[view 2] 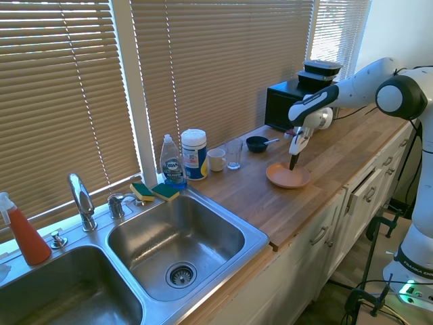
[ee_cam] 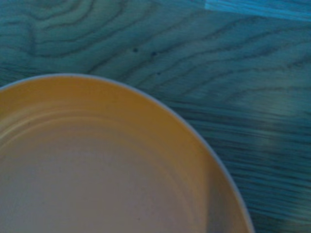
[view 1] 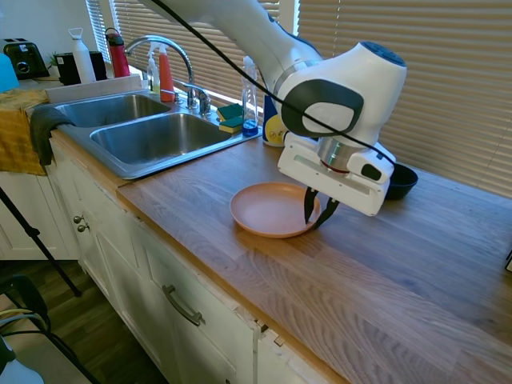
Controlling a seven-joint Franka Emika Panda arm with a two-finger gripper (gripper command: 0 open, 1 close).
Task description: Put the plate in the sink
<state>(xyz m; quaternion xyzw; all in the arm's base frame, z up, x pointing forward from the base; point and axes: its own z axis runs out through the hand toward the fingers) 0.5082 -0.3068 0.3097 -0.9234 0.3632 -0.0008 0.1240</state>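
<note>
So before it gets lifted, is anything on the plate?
The plate is bare inside: no food or cutlery. Only the fingers straddle its rim beside the dark bowl. What lies under it on the countertop is hidden.

The peach plate (view 1: 270, 210) (view 2: 286, 177) (ee_cam: 107, 170) lies flat and empty on the wooden counter, well apart from the empty steel double sink (view 1: 152, 138) (view 2: 177, 247).

The glossy white Franka arm (view 1: 320, 72) is built of rounded, bulbous segments with dark grey joint caps. A thin black cable (view 1: 240, 60) trails along its shell. The flat white rectangular wrist block (view 1: 336, 176) carries a small black inset at its 3 o'clock end, above the slim black two-finger gripper (view 1: 318, 210).
</note>
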